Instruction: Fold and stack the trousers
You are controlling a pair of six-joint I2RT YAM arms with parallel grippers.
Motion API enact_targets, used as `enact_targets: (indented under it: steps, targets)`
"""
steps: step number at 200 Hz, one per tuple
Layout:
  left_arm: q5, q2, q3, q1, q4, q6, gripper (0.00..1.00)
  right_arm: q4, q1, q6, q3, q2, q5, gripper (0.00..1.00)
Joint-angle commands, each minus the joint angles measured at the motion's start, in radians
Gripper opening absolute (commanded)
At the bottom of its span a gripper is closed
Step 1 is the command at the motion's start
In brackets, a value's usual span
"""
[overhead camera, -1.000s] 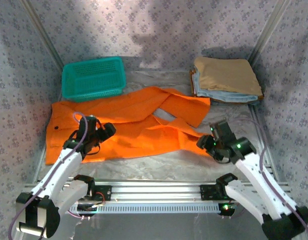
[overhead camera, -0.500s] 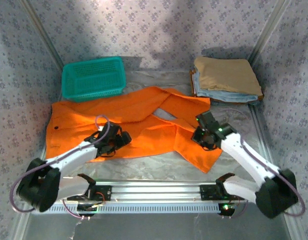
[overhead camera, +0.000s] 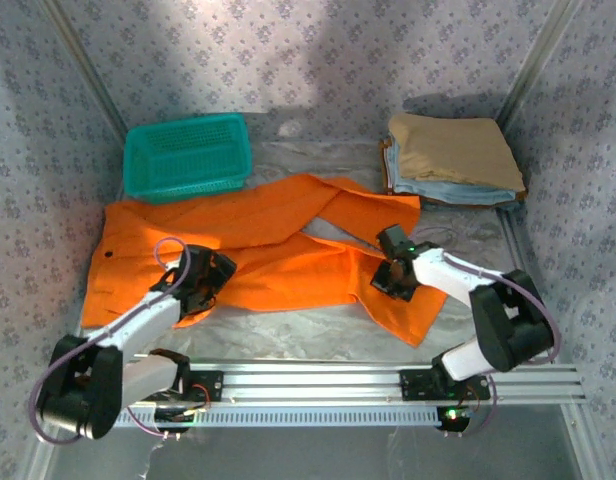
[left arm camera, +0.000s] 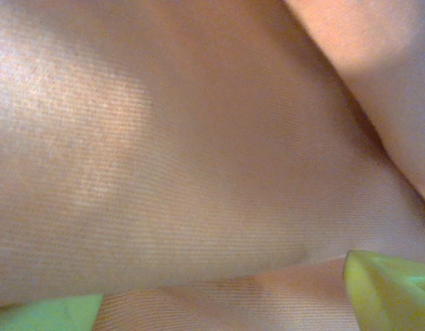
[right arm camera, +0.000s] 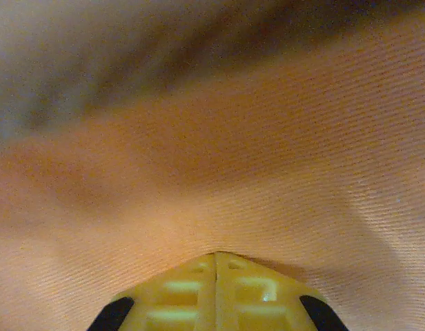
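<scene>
Now that the right arm has come down from just above and landed on the cloth, the job looks to be at its first real grab. The trousers [overhead camera: 288, 215] are the biggest thing on it, bright orange and not yet folded: the waist lies by the left edge and both legs run toward the right. The nearer leg ends in a loose flap that a second ago lay partly under the arm and now spills toward the near edge. At the far right corner sits the stack of folded garments [overhead camera: 453, 155], tan on top of light blue, where I'd guess this pair must end up. The teal basket [overhead camera: 188, 155] rests at the far left corner, just clear of the cloth. The right gripper [overhead camera: 391, 275] was parted a moment back. Its yellow tips [right arm camera: 214, 262] are now pressed together, and the weave puckers toward them, so as best I can tell it is pinching that leg. The left gripper [overhead camera: 210, 272] has only shuffled about over the seat of the trousers, its fingers [left arm camera: 388, 289] spread wide with a raised fold of cloth between them. That side has yet to take hold, so a fold can't begin.
</scene>
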Motion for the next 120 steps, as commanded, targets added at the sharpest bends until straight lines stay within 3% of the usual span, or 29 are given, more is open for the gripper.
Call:
enact_targets:
  steps: [1,15,40,82,101,120]
  targets:
    - [0.084,-0.051,-0.048,0.031,-0.21,0.033,0.9,-0.099,-0.106,-0.031,-0.082,-0.044,-0.099,0.0]
    - [0.126,-0.076,-0.058,0.038,-0.248,0.052,0.88,-0.117,-0.183,-0.042,-0.098,-0.078,-0.209,0.0]
    - [0.153,-0.139,-0.065,0.048,-0.342,0.078,0.87,-0.258,-0.295,-0.11,-0.049,-0.136,-0.2,0.0]
    - [0.271,-0.251,-0.007,0.217,-0.406,0.214,0.81,-0.303,-0.556,-0.244,0.013,-0.149,-0.183,0.0]
    - [0.293,-0.195,0.093,0.196,-0.406,0.284,0.78,-0.275,-0.456,-0.201,0.069,-0.174,-0.16,0.0]
    - [0.22,-0.098,0.233,0.073,-0.408,0.308,0.77,-0.245,-0.261,-0.128,0.135,-0.131,-0.116,0.0]
